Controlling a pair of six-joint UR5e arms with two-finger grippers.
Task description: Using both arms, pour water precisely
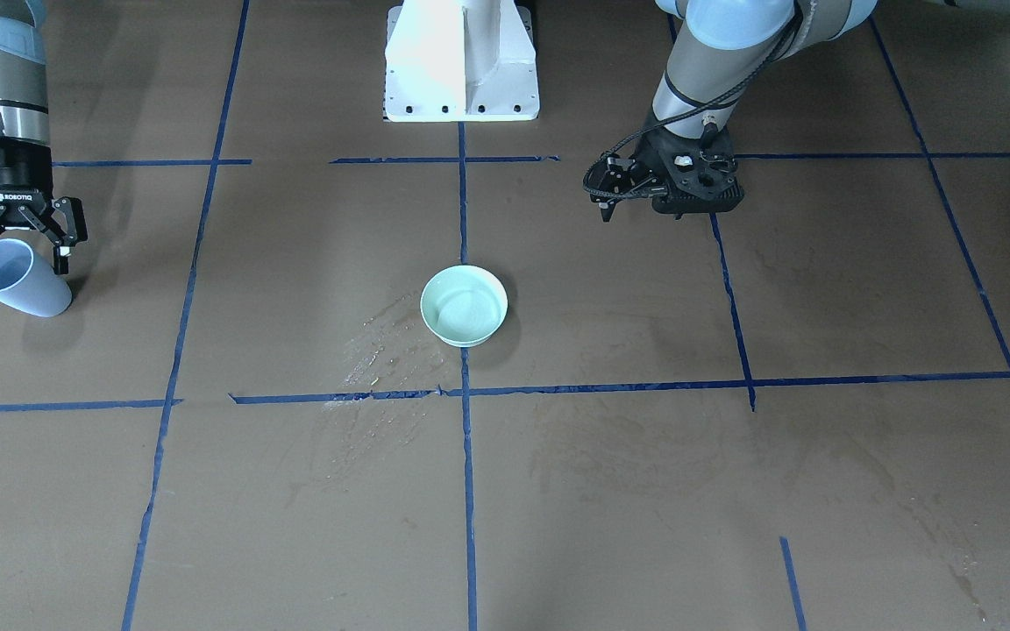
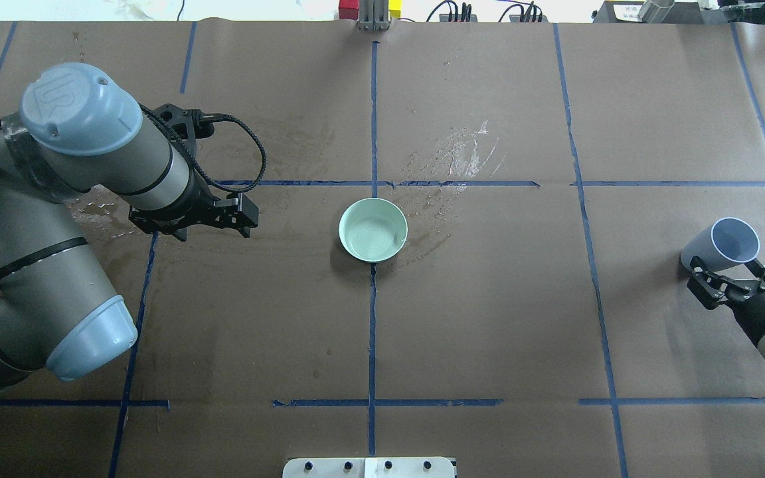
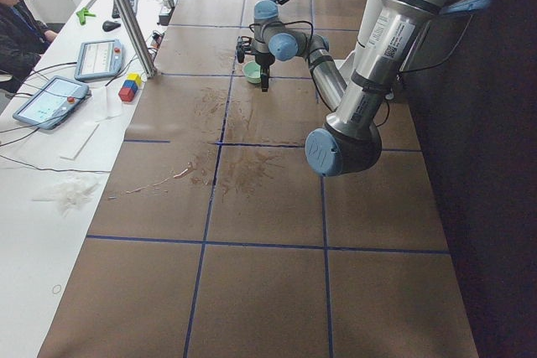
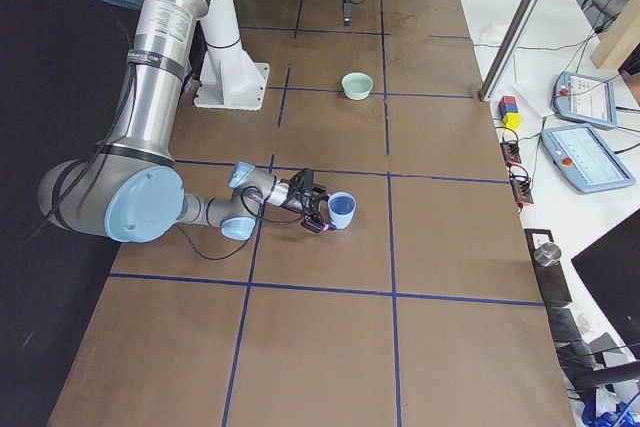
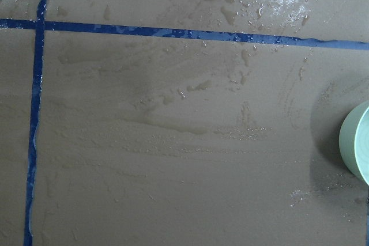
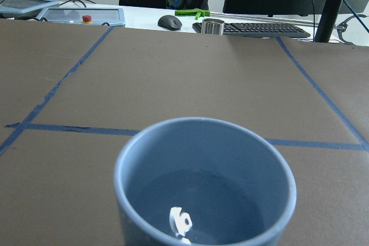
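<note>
Water (image 6: 213, 200) in one blue cup (image 1: 27, 289), one green bowl (image 1: 464, 305), left jaws open (right jaws: cannot tell)

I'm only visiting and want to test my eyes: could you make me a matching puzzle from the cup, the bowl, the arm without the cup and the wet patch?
Things:
1. blue cup
2. green bowl
3. left gripper
4. wet patch

States:
A. stands on a blue tape line
B. holds nothing, hangs over the brown paper
C. upright by the right gripper
D. glistens beside the bowl

Pairs: 1-C, 2-A, 3-B, 4-D.
</note>
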